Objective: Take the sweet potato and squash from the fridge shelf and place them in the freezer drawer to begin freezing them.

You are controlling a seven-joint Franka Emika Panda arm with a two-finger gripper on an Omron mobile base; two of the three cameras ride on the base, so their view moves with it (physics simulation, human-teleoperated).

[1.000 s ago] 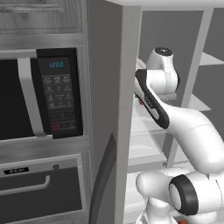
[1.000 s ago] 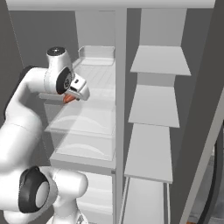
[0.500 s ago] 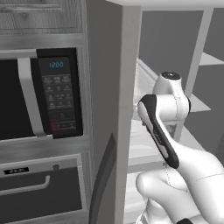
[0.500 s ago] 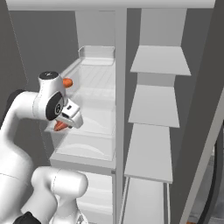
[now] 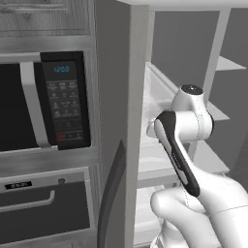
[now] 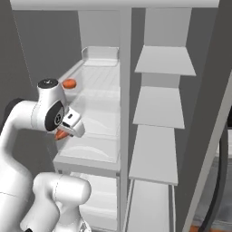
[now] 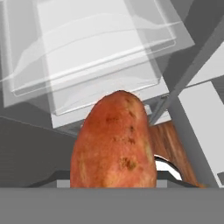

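My gripper (image 6: 64, 132) is shut on the sweet potato (image 7: 114, 141), a reddish-orange, speckled tuber that hides the fingertips in the hand view. From the right base view, a bit of the sweet potato (image 6: 60, 134) pokes out under the white hand, in front of the left edge of the lower fridge shelf (image 6: 93, 152). The squash (image 6: 69, 84), small and orange, lies on the upper shelf at its left side. Below the clear shelves, the pale freezer drawer (image 7: 105, 94) shows beyond the tuber; the same freezer drawer (image 6: 103, 197) sits under the lowest shelf.
A microwave (image 5: 43, 101) and a dark oven drawer (image 5: 43, 208) stand left of the grey fridge wall (image 5: 116, 106). Inner shelves (image 6: 158, 106) step down on the right. A vertical divider (image 6: 123, 90) splits the fridge. Wooden floor (image 7: 168, 144) shows below.
The arm has come down and back from the upper shelf with the sweet potato in the gripper, now level with the lower shelf's front. The squash has not moved.
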